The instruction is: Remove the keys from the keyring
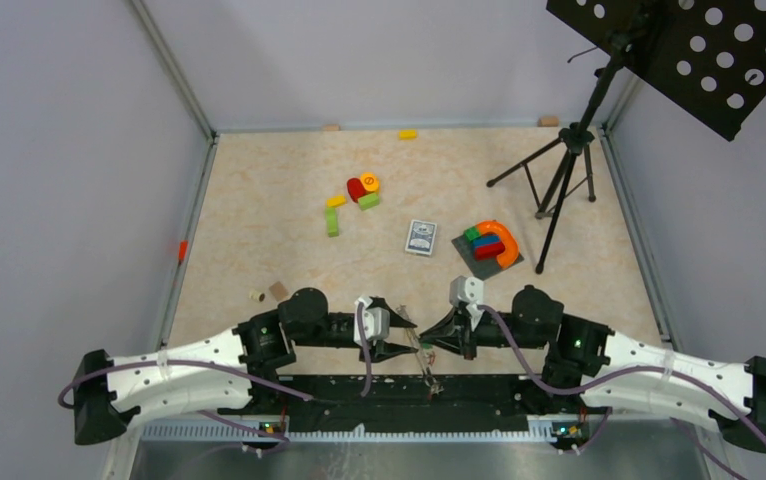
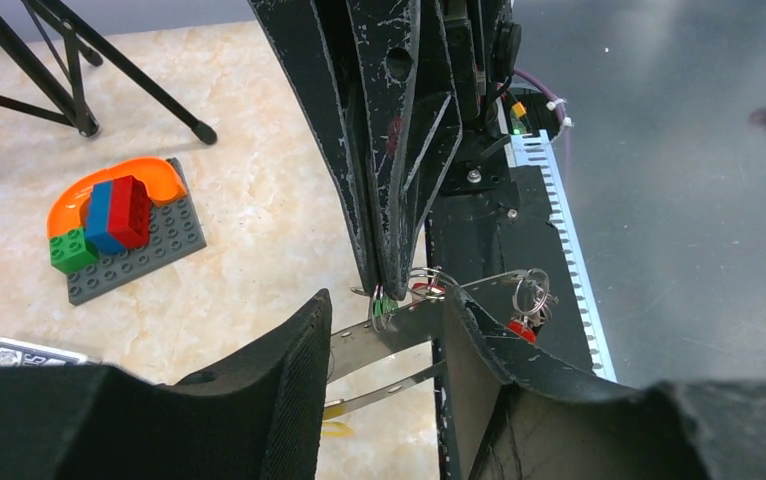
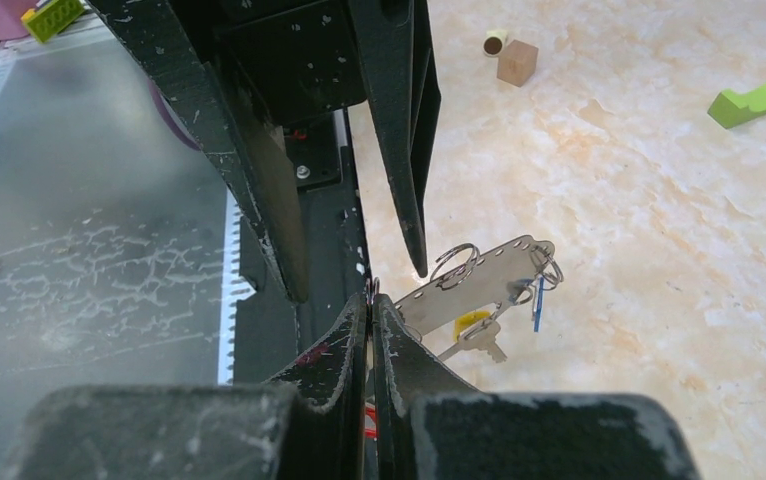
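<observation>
The right claw [image 3: 370, 300] is pinched fully together, and from its tips hangs the keyring [image 3: 479, 275], a flat grey metal band punched with holes. Exactly what sits in the pinch is hard to make out; probably a small split ring.

The left claw [image 2: 385, 310] meets it tip to tip with its jaws about half apart. The band lies in that gap but is not clamped.

Just beyond the right claw's tips dangle the keys [image 3: 484, 348], one with a yellow tag [image 3: 469, 322] and one with a blue tag [image 3: 537, 300]. A red tag [image 2: 519, 328] and a green tag [image 2: 384, 305] show close to the left claw, near the small split rings [image 2: 532, 292].

I judge the band light, springy and slick, and the keys loose and apt to swing. The best hold for the left claw looks like the band, pinched flat, while the right claw holds the split ring.
</observation>
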Available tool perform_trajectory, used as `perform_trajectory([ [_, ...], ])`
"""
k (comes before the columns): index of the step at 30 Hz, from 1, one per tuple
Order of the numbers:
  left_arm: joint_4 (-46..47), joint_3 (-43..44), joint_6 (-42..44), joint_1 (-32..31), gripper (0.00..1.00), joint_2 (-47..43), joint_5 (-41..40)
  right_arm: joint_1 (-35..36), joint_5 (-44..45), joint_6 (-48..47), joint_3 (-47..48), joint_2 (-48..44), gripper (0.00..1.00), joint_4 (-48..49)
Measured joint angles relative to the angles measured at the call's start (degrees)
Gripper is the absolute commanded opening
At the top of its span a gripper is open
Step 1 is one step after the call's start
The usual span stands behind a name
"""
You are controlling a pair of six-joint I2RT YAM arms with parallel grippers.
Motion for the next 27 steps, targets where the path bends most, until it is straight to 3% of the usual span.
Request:
perform_trajectory([
  [27,-0.6,0.0,-0.2,0.0,0.36,1.2,0.4,0.0,-1.6,1.0,0.3,0.6,0.0,0.5],
])
